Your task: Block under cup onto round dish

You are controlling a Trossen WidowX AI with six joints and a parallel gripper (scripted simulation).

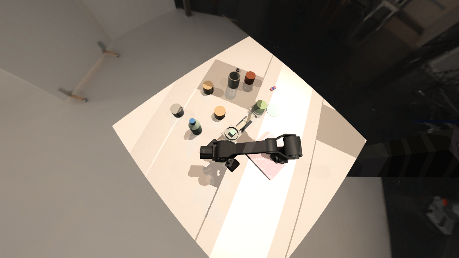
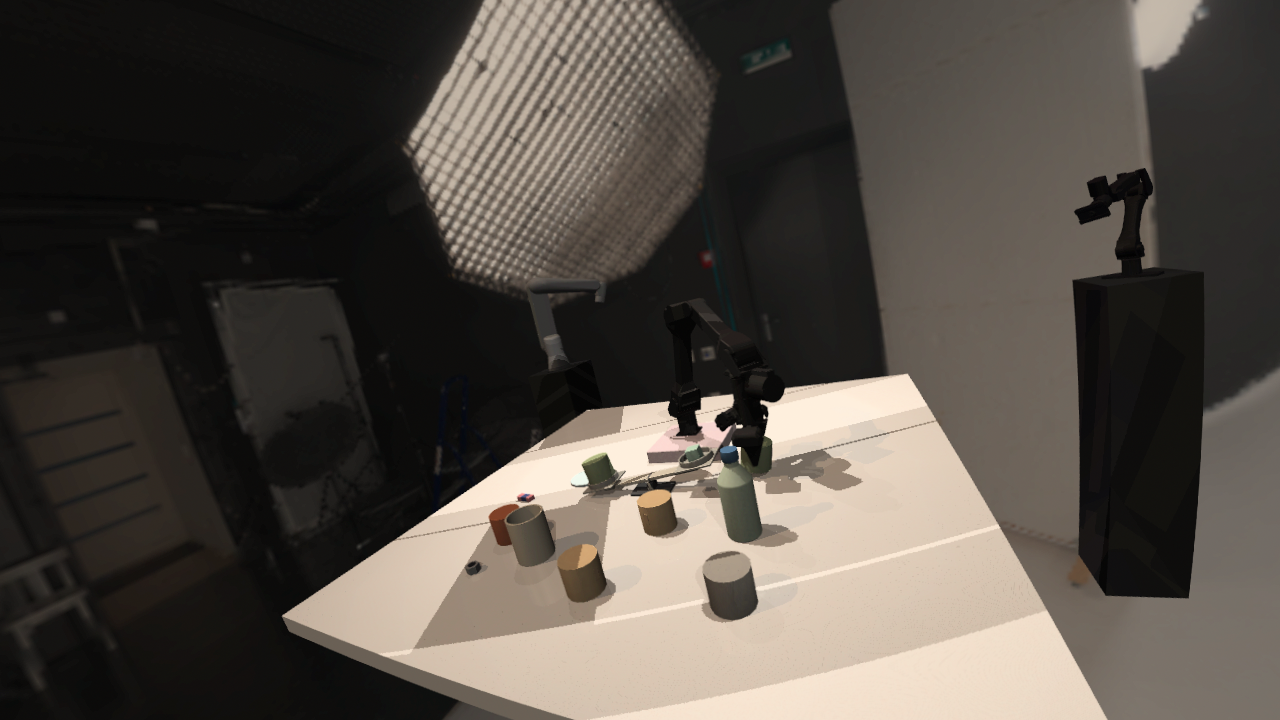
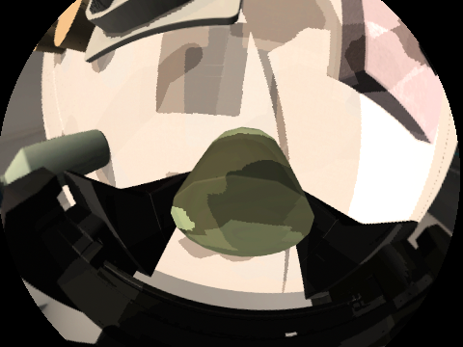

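My gripper (image 2: 750, 450) (image 3: 242, 183) is shut on a green cup (image 3: 243, 217) (image 2: 762, 456), low over the table beyond the balance's raised end; any gap under the cup cannot be told. In the top view the arm hides most of this cup. The balance (image 1: 241, 125) is tilted. A pale green block (image 1: 232, 132) (image 2: 693, 452) sits uncovered inside the ring on its raised end. The other green cup (image 1: 260, 106) (image 2: 597, 469) stands on the lowered end. The round dish (image 1: 275, 110) (image 2: 579, 481) lies right beside that end, with no block on it.
A bottle (image 1: 195, 127) (image 2: 740, 510) (image 3: 72, 151) stands near the raised end. An orange cylinder (image 1: 219, 113) (image 2: 657, 513) stands beside the balance. A grey cylinder (image 1: 177, 110), a tall open cup (image 1: 233, 80) and a red cylinder (image 1: 249, 78) stand farther off. A pink slab (image 1: 268, 170) lies under the arm's base.
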